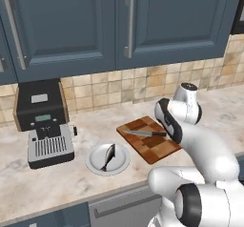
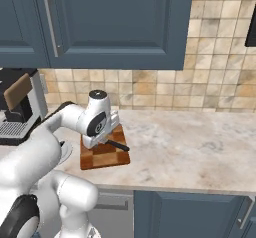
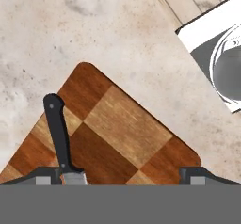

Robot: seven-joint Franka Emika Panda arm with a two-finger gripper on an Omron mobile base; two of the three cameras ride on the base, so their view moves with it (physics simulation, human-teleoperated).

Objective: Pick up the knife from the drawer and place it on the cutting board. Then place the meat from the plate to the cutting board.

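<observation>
Gripper (image 3: 124,175) wide open, empty

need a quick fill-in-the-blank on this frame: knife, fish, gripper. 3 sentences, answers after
1. The knife lies on the ____ board.
2. The fish lies on the round white ____.
3. The gripper above the cutting board has its jaws ____.

Missing words: cutting; plate; open

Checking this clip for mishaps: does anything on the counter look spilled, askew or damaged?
Nothing stands out. The knife lies flat on the cutting board, the fish lies on the plate beside it, and the open claw hovers above the board. No spills or damage show.
</observation>
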